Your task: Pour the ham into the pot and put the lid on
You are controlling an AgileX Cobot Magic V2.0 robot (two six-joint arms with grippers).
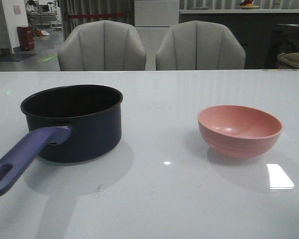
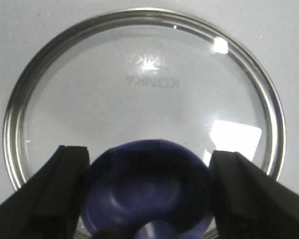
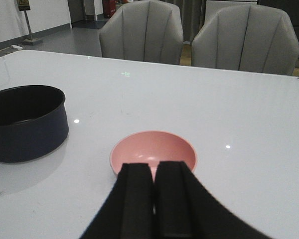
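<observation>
Lid (image 2: 139, 99) knob (image 2: 147, 191) between open left claw (image 2: 148, 169)

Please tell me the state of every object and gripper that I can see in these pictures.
pot: upright, uncovered, inside too dark to read.
pink bowl: upright, visible inside bare.
lid: flat on table, knob up.
left gripper: open, astride knob.
right gripper: shut, holding nothing.

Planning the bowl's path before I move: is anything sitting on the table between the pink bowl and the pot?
Nothing: between the pink bowl and the pot there is only bare white table, in the front view and the right wrist view alike.
</observation>
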